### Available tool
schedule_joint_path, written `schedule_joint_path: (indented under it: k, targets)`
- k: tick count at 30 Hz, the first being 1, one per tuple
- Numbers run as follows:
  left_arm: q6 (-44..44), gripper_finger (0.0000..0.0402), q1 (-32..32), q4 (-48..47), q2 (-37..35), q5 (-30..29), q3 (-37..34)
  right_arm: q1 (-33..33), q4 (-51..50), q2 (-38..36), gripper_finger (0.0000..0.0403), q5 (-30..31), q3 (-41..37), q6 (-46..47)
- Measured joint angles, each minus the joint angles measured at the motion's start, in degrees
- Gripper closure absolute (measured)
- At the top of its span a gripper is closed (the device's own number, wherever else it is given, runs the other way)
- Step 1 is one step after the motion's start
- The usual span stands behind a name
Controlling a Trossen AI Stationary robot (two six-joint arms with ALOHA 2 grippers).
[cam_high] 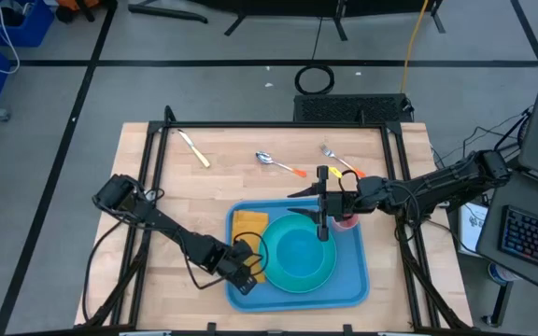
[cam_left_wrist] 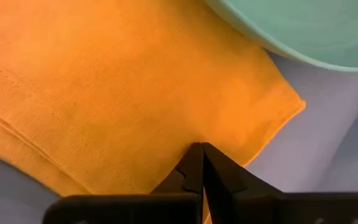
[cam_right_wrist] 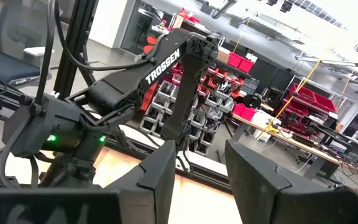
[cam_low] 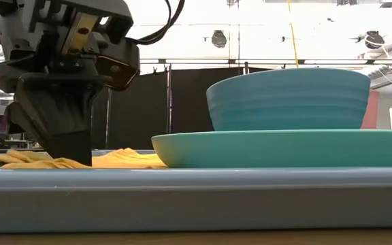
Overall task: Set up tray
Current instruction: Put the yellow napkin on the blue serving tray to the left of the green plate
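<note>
The tray point(cam_high: 348, 285) is sitting at the table's point(cam_high: 176, 215) front centre, carrying a teal plate point(cam_high: 299, 254), a bowl point(cam_low: 288, 99) and an orange napkin point(cam_high: 247, 227). The left gripper point(cam_left_wrist: 201, 163) is pressing on the napkin, fingers closed together. The right gripper point(cam_right_wrist: 199, 168) is hovering above the plate's far edge, fingers spread.
</note>
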Motion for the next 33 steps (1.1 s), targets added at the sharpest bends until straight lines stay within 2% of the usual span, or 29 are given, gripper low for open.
schedule_joint_path:
  k: [9, 16, 27, 33]
  targets:
    - [1.24, 0.0399, -0.08, 8.15, 0.34, 0.65, -0.07, 0.01, 0.0, 0.0, 0.0273, 0.0, -0.02, 0.0]
    - [-0.55, 0.0399, -1.13, 5.21, 0.35, 1.97, -0.07, 0.0, 0.0, 0.0, 0.0273, 0.0, -0.02, 0.0]
    - [-0.49, 0.0398, -2.09, 9.13, 2.01, 2.91, 0.04, 0.01, -0.02, 0.0, 0.0273, 0.0, -0.02, 0.0]
    - [-0.34, 0.0397, -2.2, 8.24, 2.03, 3.14, 0.04, 0.01, -0.01, 0.0, 0.0273, 0.0, -0.02, 0.0]
